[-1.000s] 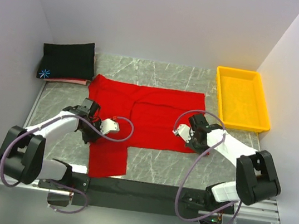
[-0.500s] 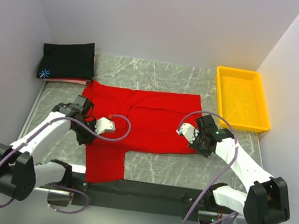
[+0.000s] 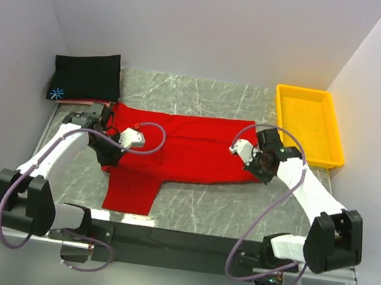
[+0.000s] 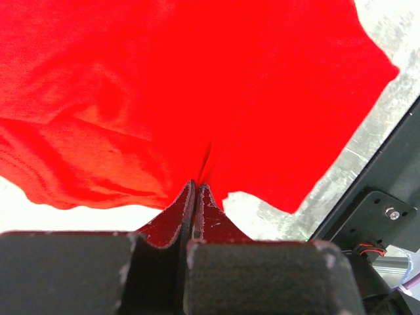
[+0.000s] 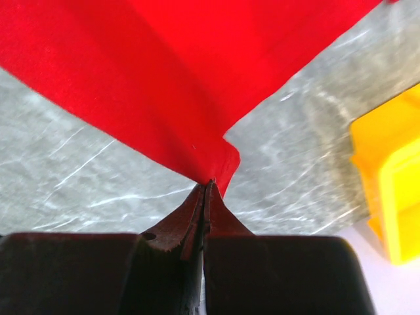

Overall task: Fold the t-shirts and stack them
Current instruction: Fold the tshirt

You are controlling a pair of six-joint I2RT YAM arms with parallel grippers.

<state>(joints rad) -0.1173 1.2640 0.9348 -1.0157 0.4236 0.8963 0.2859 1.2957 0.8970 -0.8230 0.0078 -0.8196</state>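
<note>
Red t-shirt [image 3: 189,149] sits further back than a second ago, long axis pointing at yellow tray [image 3: 304,92]; left jaws and right jaws both clamp its edge, right tray-side.

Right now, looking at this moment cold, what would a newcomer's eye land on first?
The bright red t-shirt spread across the middle of the marble table dominates. The left gripper and the right gripper are each pinched shut on it, one at its left side and one at its right. After that, the eye goes to the yellow tray at the far right and the folded black t-shirt in the far left corner.
</note>
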